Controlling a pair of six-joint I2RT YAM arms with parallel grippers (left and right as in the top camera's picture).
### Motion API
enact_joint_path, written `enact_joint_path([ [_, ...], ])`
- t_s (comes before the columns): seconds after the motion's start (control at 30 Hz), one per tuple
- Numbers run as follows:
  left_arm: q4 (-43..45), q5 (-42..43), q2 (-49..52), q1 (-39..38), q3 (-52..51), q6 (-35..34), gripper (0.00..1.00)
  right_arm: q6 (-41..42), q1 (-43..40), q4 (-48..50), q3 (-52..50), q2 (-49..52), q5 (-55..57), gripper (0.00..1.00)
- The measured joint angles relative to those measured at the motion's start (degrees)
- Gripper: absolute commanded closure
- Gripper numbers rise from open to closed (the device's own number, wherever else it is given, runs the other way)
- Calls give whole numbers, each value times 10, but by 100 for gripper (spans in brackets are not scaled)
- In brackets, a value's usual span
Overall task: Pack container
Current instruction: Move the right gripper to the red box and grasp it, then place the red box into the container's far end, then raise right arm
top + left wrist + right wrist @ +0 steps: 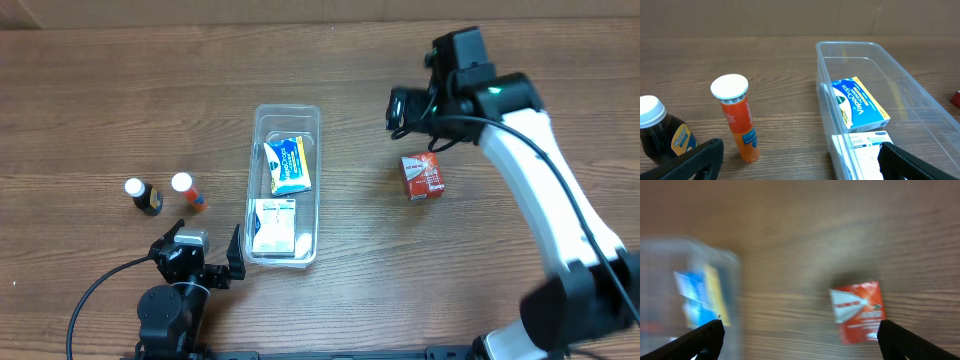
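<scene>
The clear plastic container (286, 116) lies lengthwise at the table's middle; it also shows in the left wrist view (850, 47). Inside lie a blue and yellow box (287, 165) and a white box (273, 226). A red box (422, 176) lies on the table to its right, blurred in the right wrist view (857, 311). An orange tube (187, 190) and a dark bottle (143, 196) stand to the left. My left gripper (203, 258) is open and empty by the container's near end. My right gripper (412, 108) is open and empty, above and behind the red box.
The wooden table (100, 100) fills the view. The orange tube (736, 117) and dark bottle (660, 135) stand close in front of my left gripper's left finger. The right arm reaches in from the lower right.
</scene>
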Motion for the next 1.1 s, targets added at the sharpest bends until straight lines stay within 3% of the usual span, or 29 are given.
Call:
enact_joint_path([
  [0.07,0,0,0,0,0,0,0,-60,-2,6,-44,67,2,0],
  [0.2,0,0,0,0,0,0,0,-99,-4,15,-84,153,50,0],
  [0.37,0,0,0,0,0,0,0,-110,-15,40,-91,187,83,6],
  [0.7,0,0,0,0,0,0,0,-90,-18,21,-92,192,73,3],
  [0.77,0,0,0,0,0,0,0,-83,-18,23,-92,191,74,20],
  [0.8,0,0,0,0,0,0,0,-79,-18,26,-93,191,66,35],
  [0.87,0,0,0,0,0,0,0,-76,-17,28,-93,191,50,43],
  [0.93,0,0,0,0,0,0,0,-73,-13,9,-86,186,23,44],
  [1.1,0,0,0,0,0,0,0,-49,39,-83,70,107,4,44],
])
